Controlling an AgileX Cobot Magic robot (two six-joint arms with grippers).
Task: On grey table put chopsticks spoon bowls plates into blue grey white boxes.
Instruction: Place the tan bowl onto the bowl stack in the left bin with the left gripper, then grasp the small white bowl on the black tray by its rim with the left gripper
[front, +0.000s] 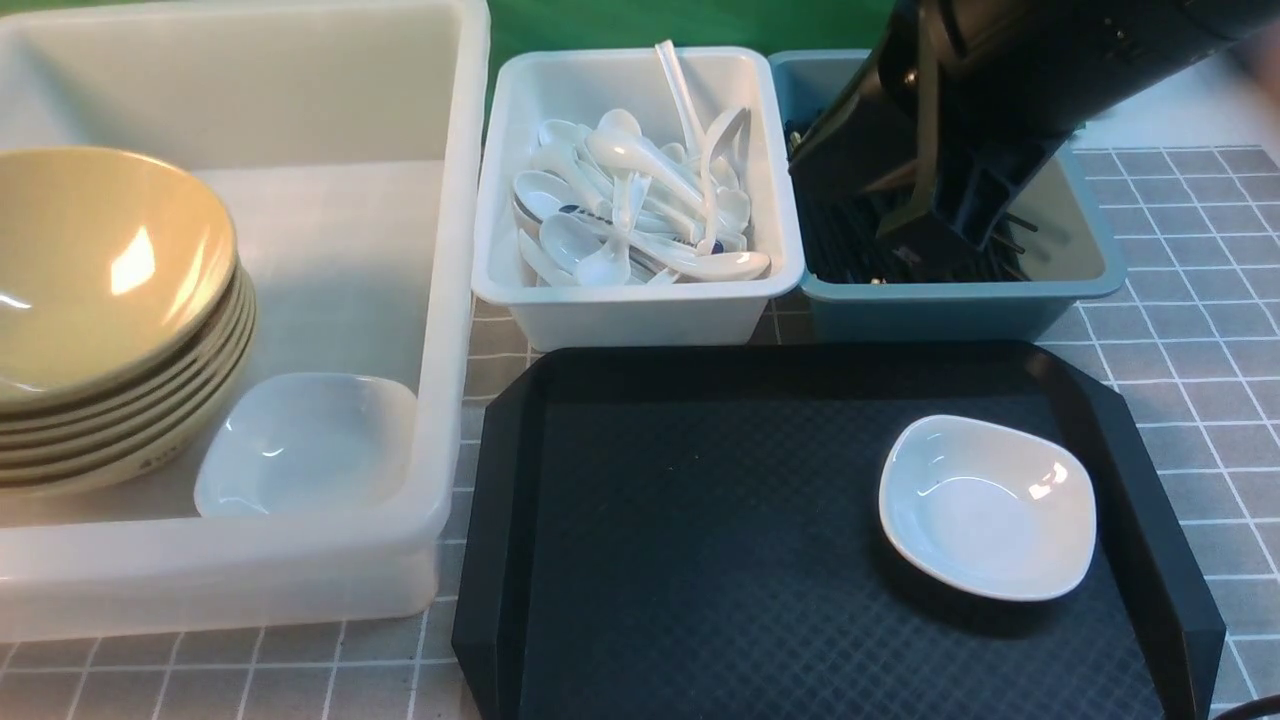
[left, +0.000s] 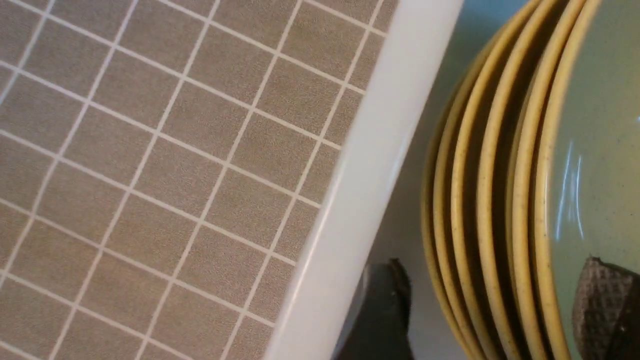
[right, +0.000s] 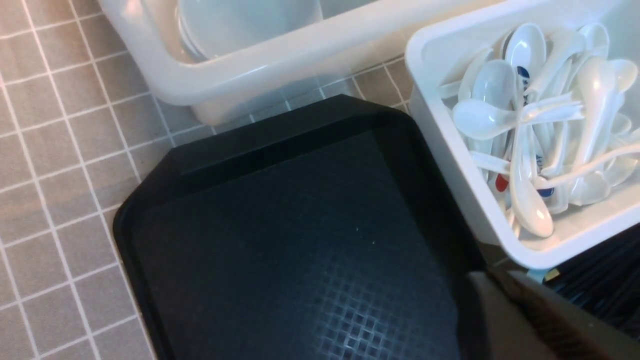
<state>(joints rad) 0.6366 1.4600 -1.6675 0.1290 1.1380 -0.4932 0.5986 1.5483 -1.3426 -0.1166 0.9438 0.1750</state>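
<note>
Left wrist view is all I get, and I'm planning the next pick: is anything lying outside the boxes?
Observer: Yes. One white plate lies on the black tray, toward its right side.
Operator: Is there room for it in the tub next to my bowls?
Observer: A second plate already lies in the tub beside the bowls, with bare floor behind it.
Operator: And where is the other arm?
Observer: The right tool hangs shut over the blue-grey bin, which holds the chopsticks.
</note>
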